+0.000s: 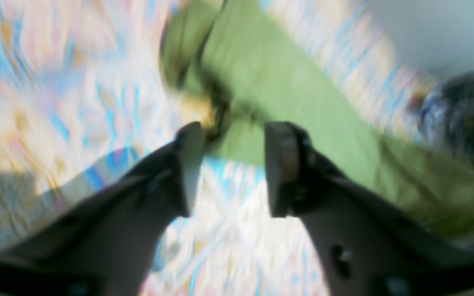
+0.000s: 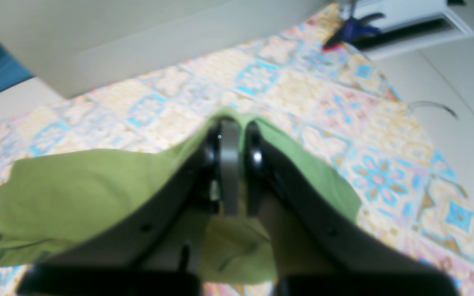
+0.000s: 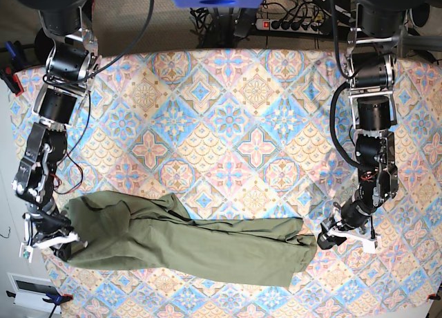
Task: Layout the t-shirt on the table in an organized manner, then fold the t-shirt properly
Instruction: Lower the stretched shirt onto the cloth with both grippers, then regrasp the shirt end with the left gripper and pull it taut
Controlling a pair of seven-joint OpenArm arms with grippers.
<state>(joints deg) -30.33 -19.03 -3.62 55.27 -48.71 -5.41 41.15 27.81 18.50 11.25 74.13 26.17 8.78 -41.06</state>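
Observation:
The olive-green t-shirt (image 3: 193, 242) lies bunched in a long strip along the front of the table (image 3: 228, 117). My right gripper (image 3: 61, 243) is at the shirt's left end. In the right wrist view it (image 2: 241, 133) is shut on a fold of the shirt (image 2: 76, 185), with cloth draped on both sides of the fingers. My left gripper (image 3: 330, 236) is just right of the shirt's right end. In the blurred left wrist view it (image 1: 235, 129) is open and empty, low over the table (image 1: 228, 230), with the shirt (image 1: 270, 74) just beyond the fingertips.
A blue clamp (image 2: 352, 26) grips the table edge; it also shows in the base view (image 3: 12, 76). A power strip (image 3: 290, 24) and cables lie behind the table. A blurred dark object (image 1: 467, 111) is at the right of the left wrist view.

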